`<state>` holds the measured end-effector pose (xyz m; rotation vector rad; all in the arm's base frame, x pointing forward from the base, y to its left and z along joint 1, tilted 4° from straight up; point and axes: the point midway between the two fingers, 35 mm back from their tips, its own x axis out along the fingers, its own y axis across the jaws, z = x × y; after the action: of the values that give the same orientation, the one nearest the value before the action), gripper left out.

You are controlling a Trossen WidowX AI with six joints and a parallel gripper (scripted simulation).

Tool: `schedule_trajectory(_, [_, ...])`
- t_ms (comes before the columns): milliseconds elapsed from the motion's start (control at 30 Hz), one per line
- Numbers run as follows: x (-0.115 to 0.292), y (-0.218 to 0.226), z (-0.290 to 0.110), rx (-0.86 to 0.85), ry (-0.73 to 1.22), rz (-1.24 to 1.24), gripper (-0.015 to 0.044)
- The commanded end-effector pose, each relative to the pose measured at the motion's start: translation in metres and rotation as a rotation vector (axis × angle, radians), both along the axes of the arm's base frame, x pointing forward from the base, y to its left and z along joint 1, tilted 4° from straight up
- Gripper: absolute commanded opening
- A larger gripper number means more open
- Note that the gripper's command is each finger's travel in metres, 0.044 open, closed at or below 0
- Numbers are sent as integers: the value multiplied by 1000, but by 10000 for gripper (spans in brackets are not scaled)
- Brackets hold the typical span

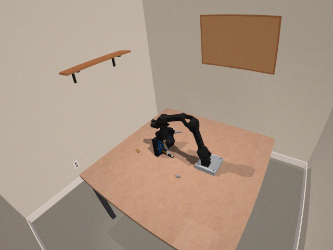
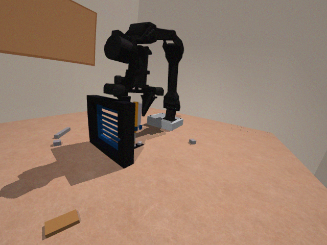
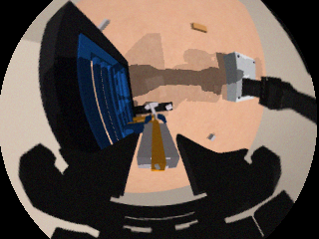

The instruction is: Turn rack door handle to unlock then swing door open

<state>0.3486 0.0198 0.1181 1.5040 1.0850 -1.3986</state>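
Gripper (image 1: 164,141) (image 2: 136,107) (image 3: 156,135) fingers stand apart and unclenched, gripping nothing, low in my wrist view. Between them, near the lower middle, is the upright handle (image 1: 165,145) (image 2: 139,113) (image 3: 158,144), grey with an orange strip; bare gaps show on both sides. I'd keep it centred and the fingers square to its faces before squeezing, since an off-centre bite could shove the door or slip in the turn. I can't read the latch angle or how far the door has swung. Filling the left of that view is the black rack frame (image 1: 155,148) (image 2: 126,147) (image 3: 55,75), close beside the left-hand finger in the picture, so I'd turn slowly and guard that clearance. Farther off, a small grey block (image 1: 177,176) (image 2: 192,141) (image 3: 211,136) sits right of centre, well apart from the handle.
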Motion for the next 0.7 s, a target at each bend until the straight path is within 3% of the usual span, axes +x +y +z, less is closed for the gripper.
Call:
schedule_trajectory(0, [0,-1,0,-3,0,-18,236])
schedule_trajectory(200, [0,-1,0,-3,0,-18,78])
schedule_trajectory(500, [0,-1,0,-3,0,-18,18])
schedule_trajectory(667, [-1,-1,0,-3,-1,-4,16])
